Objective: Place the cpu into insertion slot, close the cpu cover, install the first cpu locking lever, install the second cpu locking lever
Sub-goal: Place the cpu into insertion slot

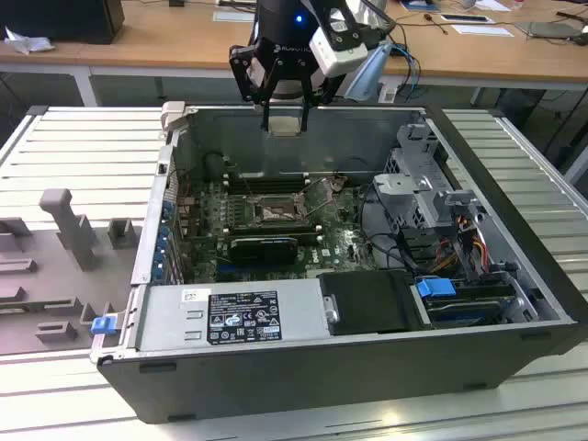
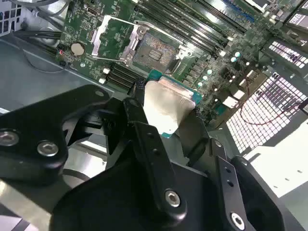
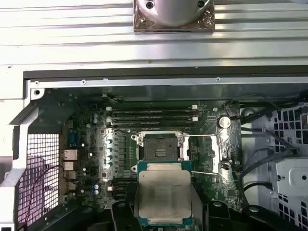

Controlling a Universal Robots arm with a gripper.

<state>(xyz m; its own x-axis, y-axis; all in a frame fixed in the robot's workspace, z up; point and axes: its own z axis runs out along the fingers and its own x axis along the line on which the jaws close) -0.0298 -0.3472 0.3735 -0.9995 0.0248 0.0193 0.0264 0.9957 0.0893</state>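
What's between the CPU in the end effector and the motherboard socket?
Nothing but open air. In the first wrist view the cpu, gripped by the end effector, hangs above the board with the uncovered insertion slot unobstructed just past its edge.

Clear air under my black gripper and its pale silvery square cpu, dark-framed square insertion slot uncovered, thin hinged metal cpu cover open alongside

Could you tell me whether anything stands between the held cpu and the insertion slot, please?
Nothing visible does. The gripper holds the cpu above the open computer case, the cpu cover is swung open beside the insertion slot, and the slot's pin field lies bare.
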